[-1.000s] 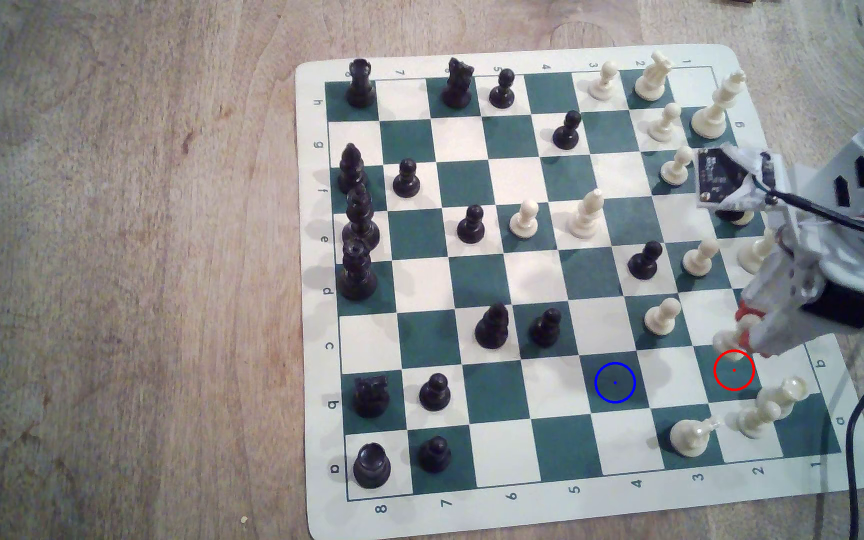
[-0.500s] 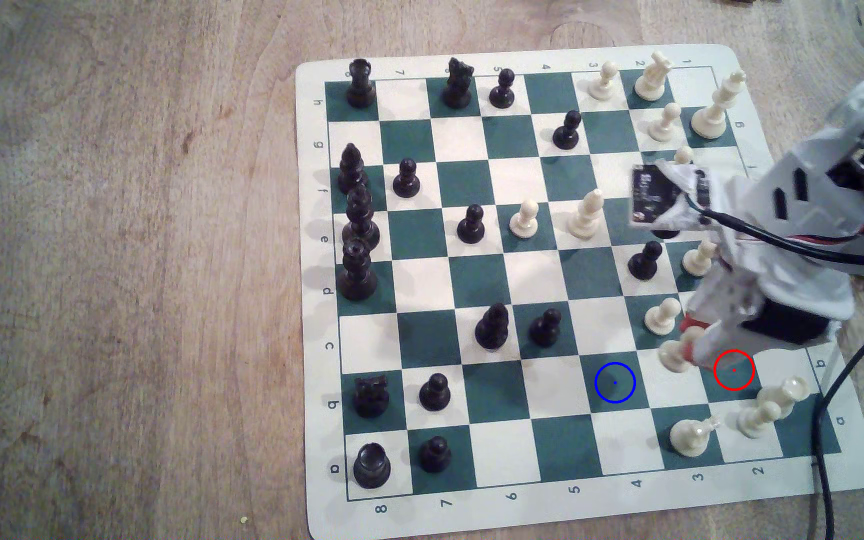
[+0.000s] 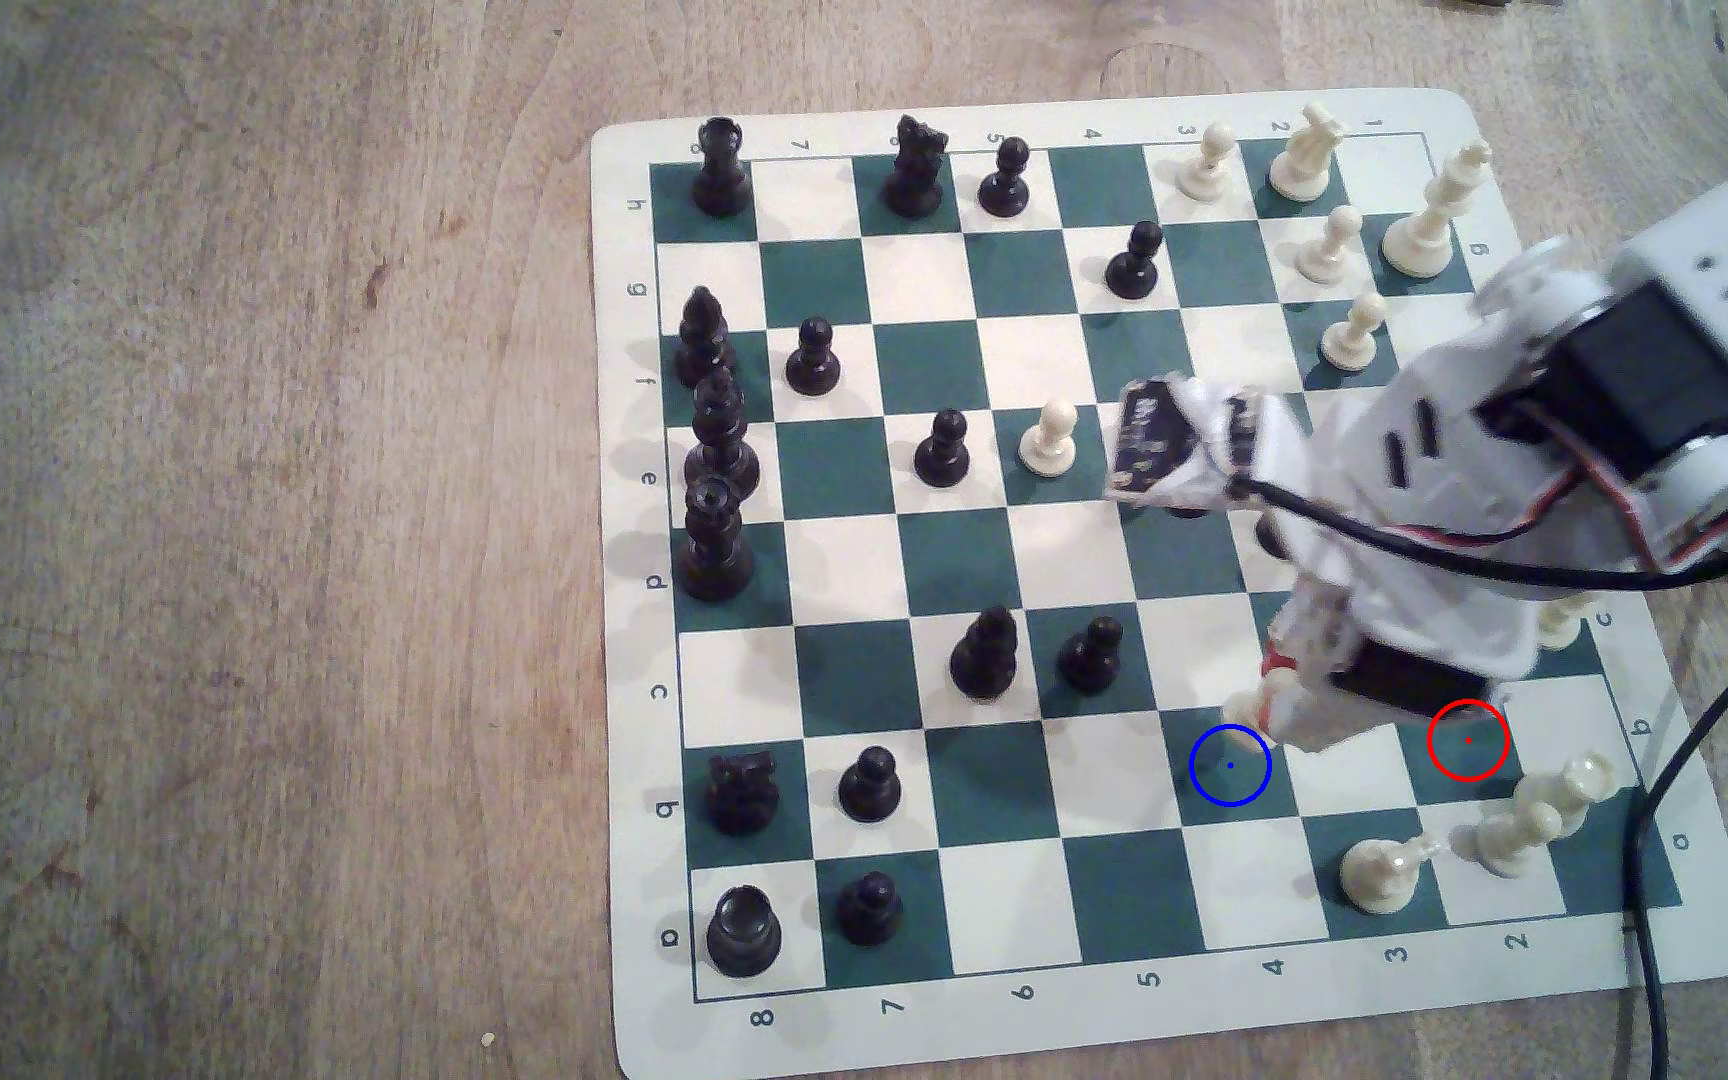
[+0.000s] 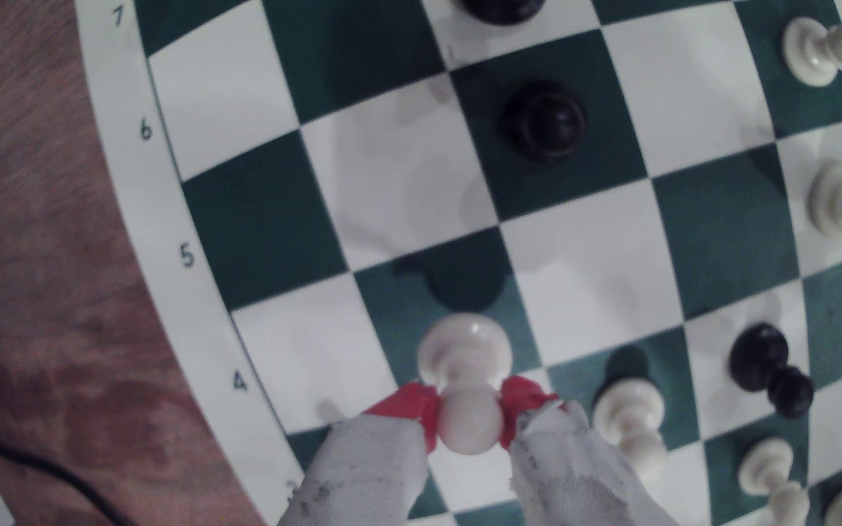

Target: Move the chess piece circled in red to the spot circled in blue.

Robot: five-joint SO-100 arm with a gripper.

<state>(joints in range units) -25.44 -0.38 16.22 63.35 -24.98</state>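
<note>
The pawn [image 4: 465, 377] is clamped at its ball head between the red pads [image 4: 411, 407] of the end effector [image 3: 1273, 694]. It hangs tilted, its base [image 3: 1244, 714] at the far edge of the blue ring [image 3: 1230, 765] on a dark green square. The red ring [image 3: 1469, 739] lies well to the exterior view's right. A black pawn [image 3: 1092, 653] stands right of the end effector. The board [image 3: 943, 1038] rests on the wooden bench [image 3: 216, 519].

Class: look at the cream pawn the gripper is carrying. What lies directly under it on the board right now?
The cream pawn, pinched at its head by the red-tipped fingers, hangs above a dark green square and casts a shadow on it. The patch beneath its base is empty. In the exterior view it sits beside the blue ring.
</note>
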